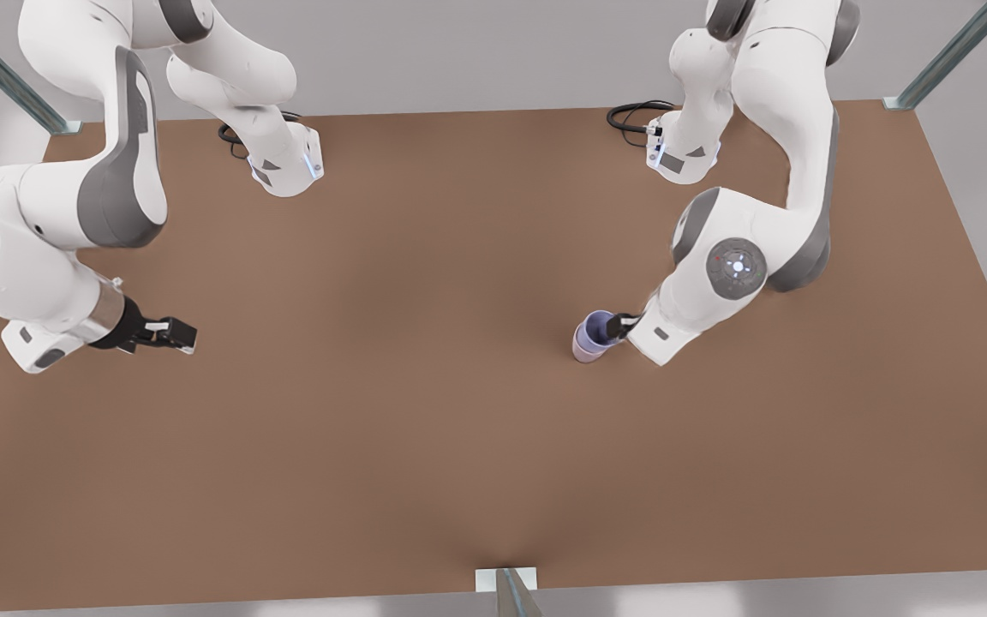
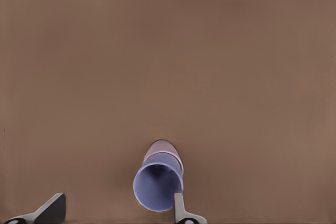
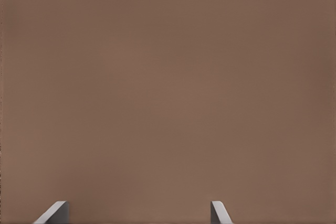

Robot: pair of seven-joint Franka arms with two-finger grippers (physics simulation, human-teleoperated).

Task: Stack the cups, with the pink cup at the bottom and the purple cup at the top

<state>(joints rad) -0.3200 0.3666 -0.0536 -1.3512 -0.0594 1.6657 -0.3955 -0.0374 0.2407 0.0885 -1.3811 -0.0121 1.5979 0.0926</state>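
The purple cup [image 1: 600,326] sits nested inside the pink cup [image 1: 585,347], and the stack stands upright on the brown table [image 1: 425,411] toward the front view's right. My left gripper [image 1: 625,326] is right beside the stack at rim height. In the left wrist view the purple cup [image 2: 156,183] shows its hollow, with the pink cup [image 2: 163,147] beneath it. The left gripper [image 2: 116,211] is open, one fingertip [image 2: 180,209] against the purple rim and the other well clear. My right gripper [image 1: 178,334] waits open over bare table at the front view's left, also open in its own view [image 3: 137,212].
Both arm bases [image 1: 288,167] [image 1: 682,154] stand at the table's far side with black cables [image 1: 635,116]. Metal frame posts [image 1: 515,591] mark the near edge and the far corners. Bare table lies between the two grippers.
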